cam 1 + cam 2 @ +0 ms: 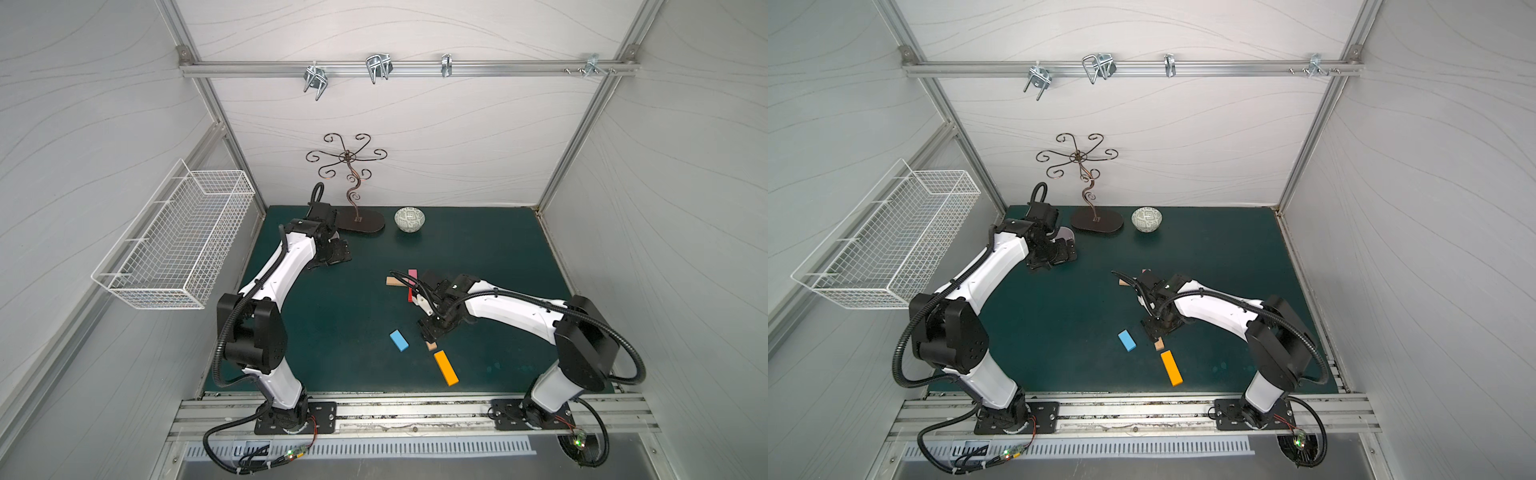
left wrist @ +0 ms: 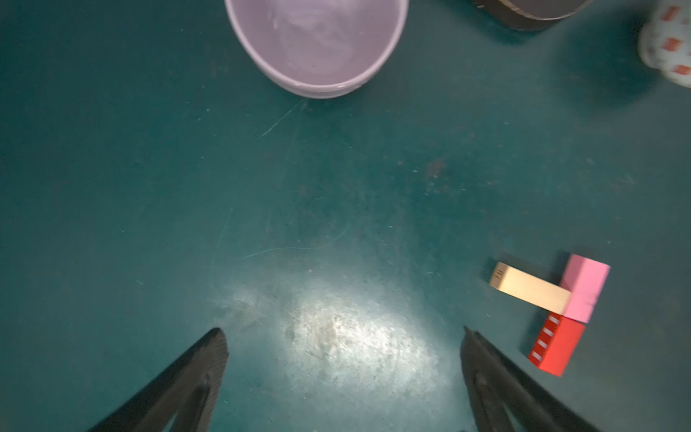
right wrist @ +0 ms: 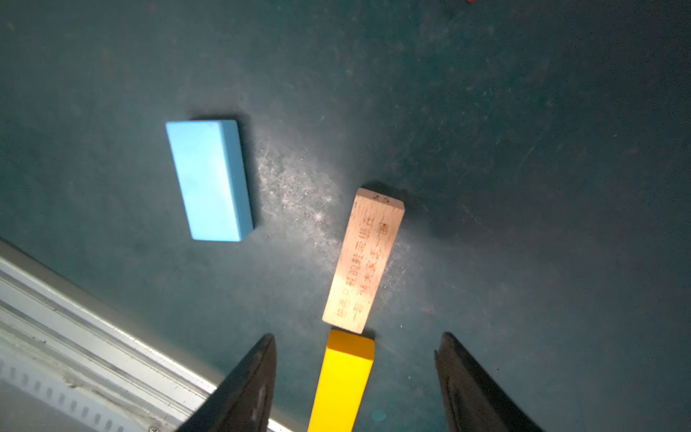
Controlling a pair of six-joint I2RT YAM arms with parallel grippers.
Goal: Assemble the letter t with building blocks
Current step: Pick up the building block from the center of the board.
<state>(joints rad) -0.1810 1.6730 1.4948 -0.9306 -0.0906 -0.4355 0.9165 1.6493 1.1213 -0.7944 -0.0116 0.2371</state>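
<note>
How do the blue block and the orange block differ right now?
The blue block is short and broad; the orange block is long and narrow. The blue block lies alone; the orange block lies end to end with a tan wooden bar. Both lie flat on the mat.

1. Tabletop (image 1: 332,307): dark green mat, scuffed, pale worn patches in both wrist views.
2. White wire basket (image 1: 166,286): hangs on side wall, off the tabletop.
3. Scroll-wire stand (image 1: 365,226): upright at the back, dark oval base, curled arms up top.
4. Patterned bowl (image 1: 409,219): upright, just beside stand's base.
5. Lilac bowl (image 2: 299,88): upright, near the base's other side; mostly hidden in top views.
6. Metal hooks (image 1: 378,68): several along alu rail (image 1: 498,66) on back wall.
</note>
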